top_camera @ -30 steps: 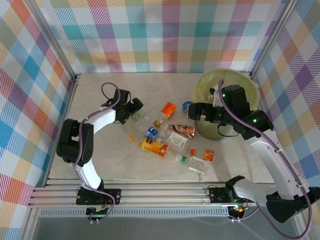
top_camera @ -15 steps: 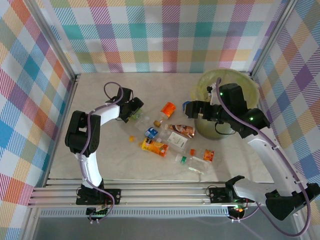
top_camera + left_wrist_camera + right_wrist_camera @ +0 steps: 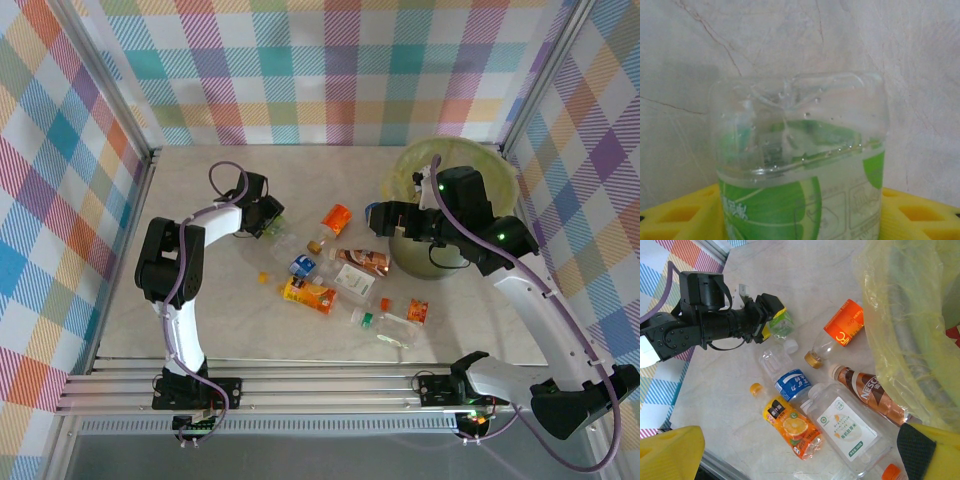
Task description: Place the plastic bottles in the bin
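A clear bottle with a green label (image 3: 800, 165) lies at the table's left (image 3: 270, 229), and my left gripper (image 3: 262, 222) is closing on it, its yellow fingers (image 3: 675, 215) at both sides. More plastic bottles lie mid-table: orange-labelled (image 3: 336, 218), blue-labelled (image 3: 303, 264), orange juice (image 3: 795, 427), brown (image 3: 870, 392), white-labelled (image 3: 850, 427). The bin (image 3: 500, 175) with its yellow-green bag (image 3: 900, 315) stands at the right. My right gripper (image 3: 385, 218) hangs open beside the bin's left side, above the bottles, with nothing between its fingers (image 3: 670, 452).
Nearer the front lie a clear bottle with a green cap (image 3: 385, 325) and a crushed orange one (image 3: 417, 310). Plaid walls close the table on three sides. An aluminium rail (image 3: 320, 385) runs along the front edge.
The left gripper's jaws have closed in on the green-labelled bottle, and that arm's elbow shifted a little right. The right gripper drifted slightly left, still open.
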